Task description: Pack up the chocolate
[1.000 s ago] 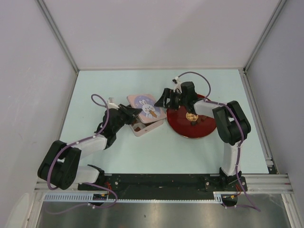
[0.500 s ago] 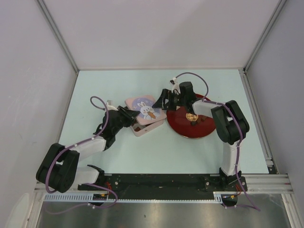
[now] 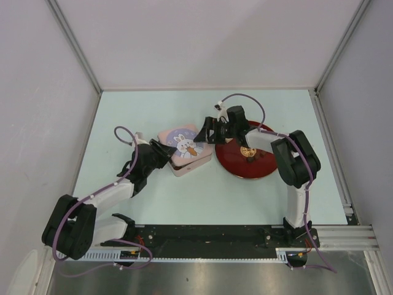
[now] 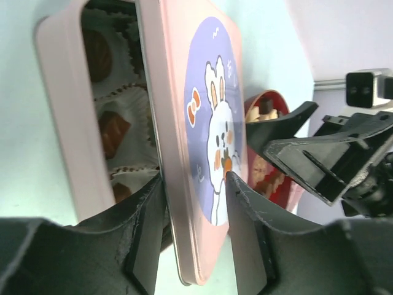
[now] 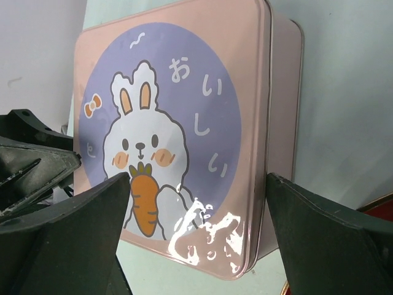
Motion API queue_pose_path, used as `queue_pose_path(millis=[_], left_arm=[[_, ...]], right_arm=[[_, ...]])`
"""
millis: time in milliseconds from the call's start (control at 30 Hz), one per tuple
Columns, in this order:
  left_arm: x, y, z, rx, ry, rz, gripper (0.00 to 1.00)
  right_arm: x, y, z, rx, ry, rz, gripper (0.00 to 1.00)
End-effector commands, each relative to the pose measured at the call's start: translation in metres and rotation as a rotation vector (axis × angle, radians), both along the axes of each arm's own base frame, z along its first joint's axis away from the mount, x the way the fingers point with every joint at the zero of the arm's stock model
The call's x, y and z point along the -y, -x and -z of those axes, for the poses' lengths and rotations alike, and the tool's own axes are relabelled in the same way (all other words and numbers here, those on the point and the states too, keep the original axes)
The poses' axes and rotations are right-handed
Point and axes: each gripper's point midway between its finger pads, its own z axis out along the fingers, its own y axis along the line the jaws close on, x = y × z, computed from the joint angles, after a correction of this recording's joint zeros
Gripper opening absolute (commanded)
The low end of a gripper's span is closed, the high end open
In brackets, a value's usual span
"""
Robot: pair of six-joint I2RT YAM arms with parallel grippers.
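The pink tin lid (image 3: 184, 141) with a rabbit picture lies tilted over the square pink tin (image 3: 187, 167). My left gripper (image 3: 164, 153) is opening at the lid's near-left edge, one finger under it and one on top, as the left wrist view (image 4: 193, 181) shows. Chocolate chunks (image 4: 113, 132) sit in white paper cups inside the tin. My right gripper (image 3: 206, 132) is open, its fingers spread to either side of the lid's corner (image 5: 199, 184) without touching. A few chocolate pieces (image 3: 247, 152) lie on the red plate (image 3: 270, 166).
The red plate stands right beside the tin on the right, under my right arm. Grey walls with metal rails close in the pale green table (image 3: 153, 203) at the back and sides.
The lid has slid left and now covers more of the tin. My left arm has drawn back to the left with it. My right gripper has followed to the left.
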Motion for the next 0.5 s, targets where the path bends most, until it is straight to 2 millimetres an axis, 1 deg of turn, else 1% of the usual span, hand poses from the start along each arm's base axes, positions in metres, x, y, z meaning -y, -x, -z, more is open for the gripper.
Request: queue_pose_path(millis=[0,233,300,367,467], left_arm=[[-0.011,0.0,-0.006,0.031,-0.08,-0.013,0.48],[-0.021,0.01,0.003,0.007,-0.13,-0.03,0.49],[-0.023,0.013,0.005,-0.001,-0.135,-0.032,0.49],[-0.026,0.014,0.003,0.006,-0.143,-0.039,0.5],[-0.034,0.019,0.009,-0.015,-0.164,-0.064,0.65]], right_arm=[[-0.008,-0.004,-0.014,0.066,0.028,-0.014,0.96],[-0.011,-0.001,-0.007,0.139,0.131,-0.028,0.96],[-0.013,0.002,-0.003,0.142,0.149,-0.04,0.96],[-0.014,0.004,0.002,0.146,0.165,-0.049,0.96],[-0.016,0.006,0.005,0.15,0.175,-0.059,0.96]])
